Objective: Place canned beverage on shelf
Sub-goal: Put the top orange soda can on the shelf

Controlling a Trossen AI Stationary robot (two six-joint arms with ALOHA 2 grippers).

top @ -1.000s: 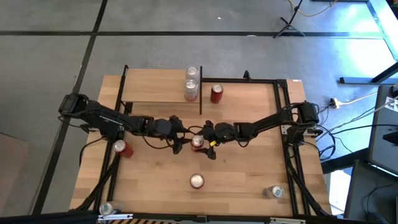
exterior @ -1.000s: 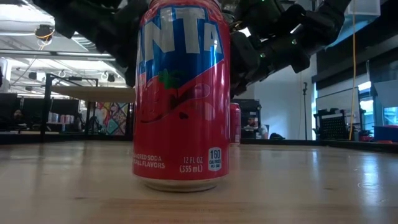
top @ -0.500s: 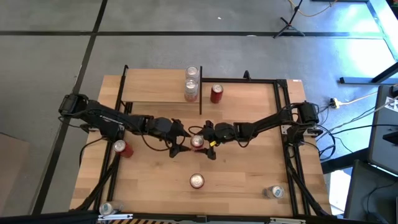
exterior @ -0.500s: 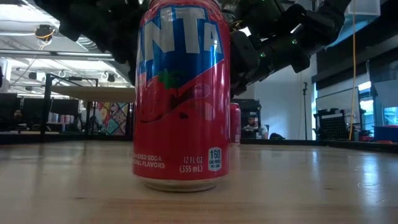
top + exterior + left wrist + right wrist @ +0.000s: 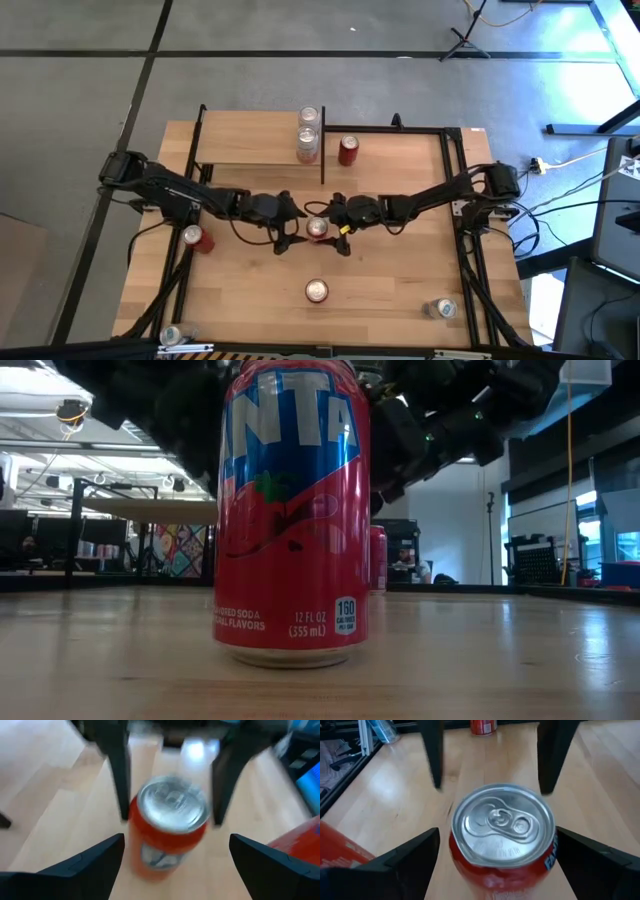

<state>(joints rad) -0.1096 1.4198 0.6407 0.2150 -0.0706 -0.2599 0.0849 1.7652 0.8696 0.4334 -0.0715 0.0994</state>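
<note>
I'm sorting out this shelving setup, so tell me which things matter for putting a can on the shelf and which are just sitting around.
In play:
- red can between both open grippers, left gripper, right gripper
- shelf, already holding two cans

Lying about:
- red can beside the shelf
- front can
- left-edge can
- corner cans

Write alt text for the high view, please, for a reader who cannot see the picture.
Seen from above, two dark arms meet at mid-table around an upright red can, the left tool and right tool both open on either side of it. Behind them, two cans stand on the shelf, and more cans are scattered on the table.
</note>
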